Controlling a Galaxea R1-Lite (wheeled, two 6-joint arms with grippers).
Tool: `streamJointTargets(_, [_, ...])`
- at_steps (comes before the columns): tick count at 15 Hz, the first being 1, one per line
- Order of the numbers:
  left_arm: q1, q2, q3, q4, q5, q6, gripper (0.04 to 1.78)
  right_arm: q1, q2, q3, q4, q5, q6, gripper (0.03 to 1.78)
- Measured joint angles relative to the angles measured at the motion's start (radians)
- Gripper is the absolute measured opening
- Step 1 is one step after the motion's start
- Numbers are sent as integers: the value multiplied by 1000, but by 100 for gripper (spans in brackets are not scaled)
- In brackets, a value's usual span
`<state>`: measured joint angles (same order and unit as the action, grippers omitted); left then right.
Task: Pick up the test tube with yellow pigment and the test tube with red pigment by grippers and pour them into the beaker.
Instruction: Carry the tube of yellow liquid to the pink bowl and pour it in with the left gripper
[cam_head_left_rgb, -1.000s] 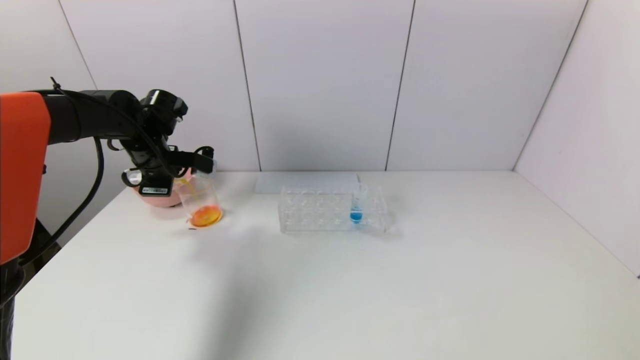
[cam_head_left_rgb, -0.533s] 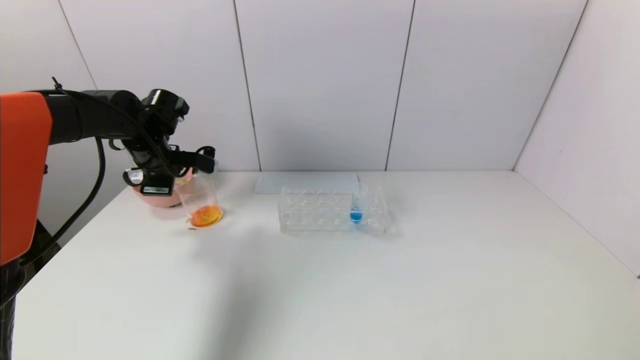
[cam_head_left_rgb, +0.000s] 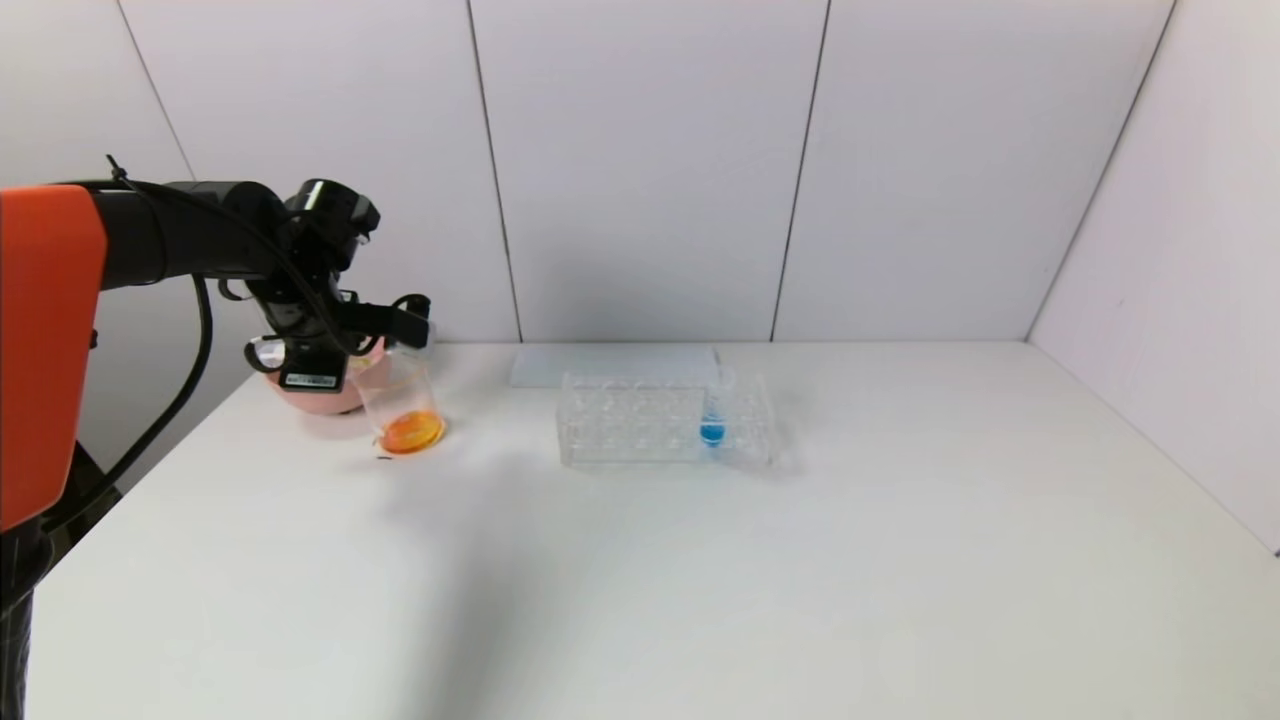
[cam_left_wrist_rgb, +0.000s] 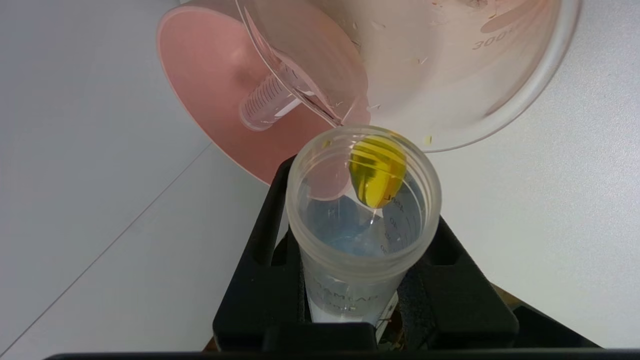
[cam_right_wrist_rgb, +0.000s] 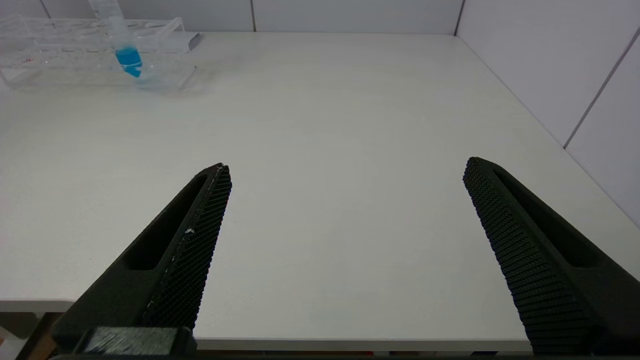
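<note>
My left gripper (cam_head_left_rgb: 405, 328) is shut on the test tube with yellow pigment (cam_left_wrist_rgb: 350, 280), holding it tipped on its side over the beaker's mouth. A little yellow liquid (cam_left_wrist_rgb: 377, 172) pools at the tube's lip, just above the beaker (cam_left_wrist_rgb: 475, 75). The beaker (cam_head_left_rgb: 400, 405) stands at the table's far left with orange liquid in its bottom. The test tube with red pigment is out of view. My right gripper (cam_right_wrist_rgb: 346, 165) hangs open over the table's near edge, with nothing between its fingers.
A pink bowl (cam_head_left_rgb: 320, 395) sits right behind the beaker, with a clear tube (cam_left_wrist_rgb: 265, 102) lying in it. A clear rack (cam_head_left_rgb: 640, 420) mid-table holds a blue-liquid tube (cam_head_left_rgb: 712, 425). A flat pale sheet (cam_head_left_rgb: 610, 365) lies behind the rack.
The yellow stream running into the beaker has stopped. My left gripper has held still with the tube still in it.
</note>
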<state>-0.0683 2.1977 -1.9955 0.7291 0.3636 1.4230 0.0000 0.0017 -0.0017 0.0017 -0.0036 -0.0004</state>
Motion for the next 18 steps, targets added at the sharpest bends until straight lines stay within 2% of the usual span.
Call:
streamJointTargets(4, [-2,4,0,0,10,5,52,0,0,0,0,0,0,170])
streamJointTargets(13, [-23,19,0,-9,143,38,52,0,0,0,0,0,0,170])
streamJointTargets(18, [-25,25,0,-29,151,66,52,0,0,0,0,0,0,170])
